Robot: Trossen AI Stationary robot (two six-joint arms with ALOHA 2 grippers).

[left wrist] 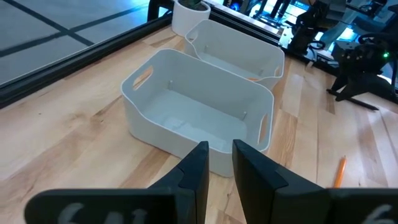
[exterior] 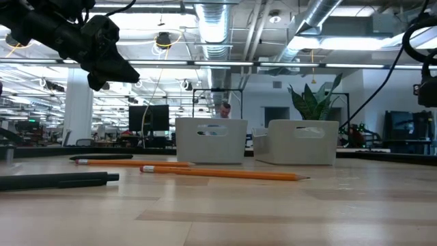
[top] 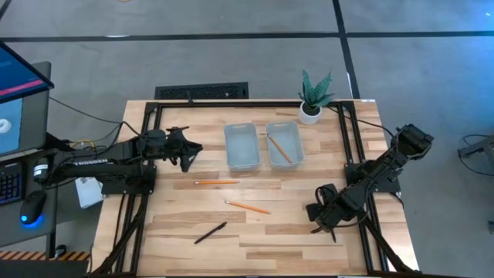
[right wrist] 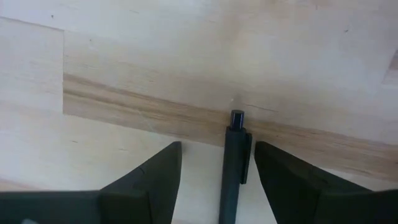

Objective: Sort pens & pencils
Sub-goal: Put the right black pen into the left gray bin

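Note:
Two white trays stand side by side at the table's far middle, the left tray (top: 241, 146) and the right tray (top: 284, 144). One orange pencil (top: 279, 148) lies in the right tray. Two more pencils (top: 216, 182) (top: 248, 206) lie on the table nearer to me. One black pen (top: 210, 232) lies near the front. Another pen (right wrist: 233, 168) lies flat on the wood between the open fingers of my right gripper (right wrist: 219, 146), which points down at the table's right side (top: 318, 220); gaps show on both sides of it. My left gripper (left wrist: 221, 146) hovers left of the left tray (top: 193, 152), open by a narrow gap and holding nothing.
A potted plant (top: 311, 108) stands at the far edge beside the right tray. Black frame rails (top: 351, 139) run along the table's left and right sides. In the low view a dark stick (exterior: 102, 156) lies beyond the farther pencil. Bare wood lies at the front middle.

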